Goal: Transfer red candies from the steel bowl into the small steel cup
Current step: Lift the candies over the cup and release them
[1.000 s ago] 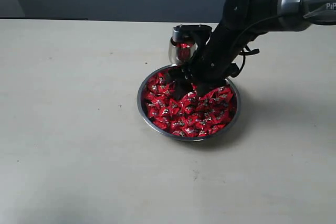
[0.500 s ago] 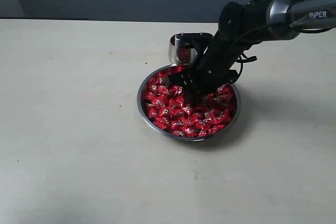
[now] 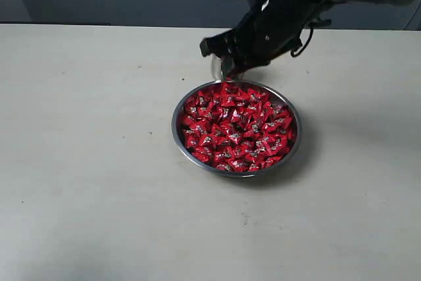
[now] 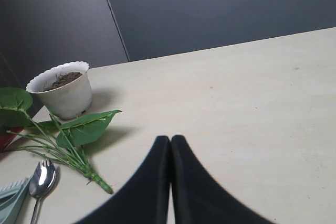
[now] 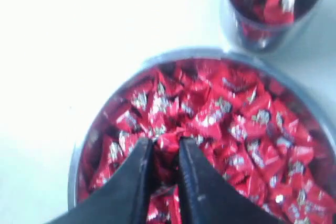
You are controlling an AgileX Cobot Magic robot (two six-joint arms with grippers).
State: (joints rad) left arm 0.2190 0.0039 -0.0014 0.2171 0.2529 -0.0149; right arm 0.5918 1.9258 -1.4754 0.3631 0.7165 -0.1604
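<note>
The steel bowl (image 3: 175,125) sits mid-table, heaped with red candies (image 3: 237,126). My right gripper (image 3: 225,59) hangs above the bowl's far rim, right in front of the small steel cup (image 3: 214,68), of which only a sliver shows. In the right wrist view the gripper (image 5: 165,145) is shut on a red candy (image 5: 168,143) pinched between its fingers, high over the bowl (image 5: 77,153). The cup (image 5: 273,11) beyond the bowl holds several red candies. My left gripper (image 4: 170,140) is shut and empty over bare table, out of the exterior view.
Near the left gripper stand a white flower pot (image 4: 62,90) with soil, a green leafy sprig (image 4: 79,129), a metal spoon (image 4: 41,179) and a pale teal utensil (image 4: 9,199). A dark wall backs the table.
My right gripper has risen out of the candy pile and moved toward the far side, ending over the cup area with a candy between its fingers.
</note>
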